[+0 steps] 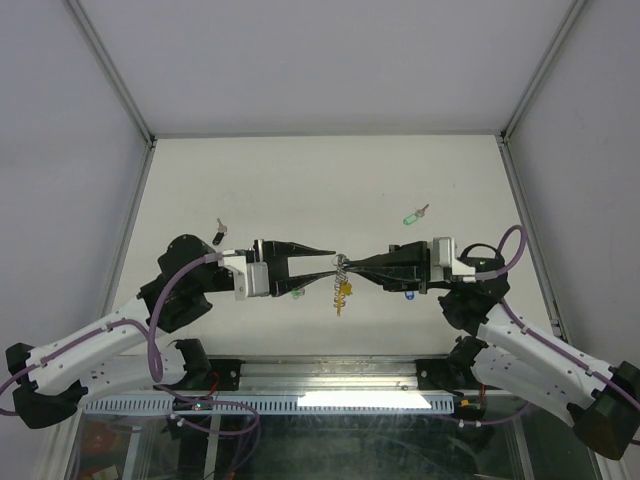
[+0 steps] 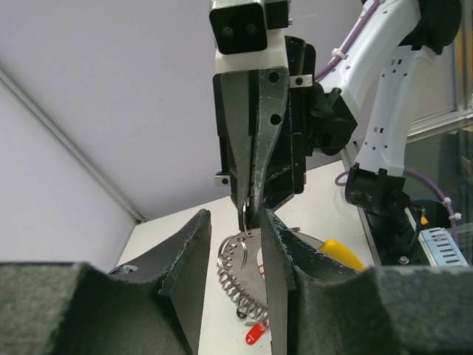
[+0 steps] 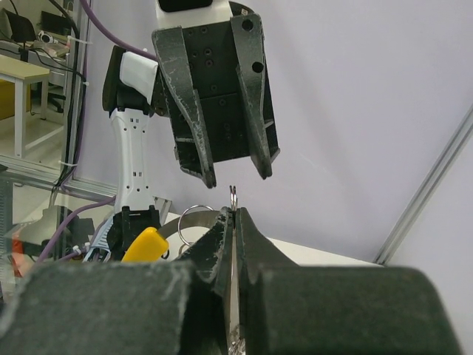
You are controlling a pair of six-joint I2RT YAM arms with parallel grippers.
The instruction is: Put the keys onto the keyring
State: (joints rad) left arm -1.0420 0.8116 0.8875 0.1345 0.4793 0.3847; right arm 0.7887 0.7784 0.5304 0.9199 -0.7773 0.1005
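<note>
Between the arms, off the table (image 1: pixel 250 180), your right gripper (image 1: pixel 352 266) pinches the keyring (image 1: pixel 342 265) by its thin wire, jaws pressed together. Opposite, your left gripper (image 1: pixel 333 258) holds jaws spread either side of the coiled metal ring; a yellow tag (image 1: pixel 343 291) dangles below. Beyond, a green-tagged key (image 1: pixel 411 216) lies flat, nearer the right arm.

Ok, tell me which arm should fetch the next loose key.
Left. The right gripper is shut on the keyring and holds it up, so it is busy. The left gripper is open and grips nothing, and a black-tagged key lies loose near that arm.
</note>
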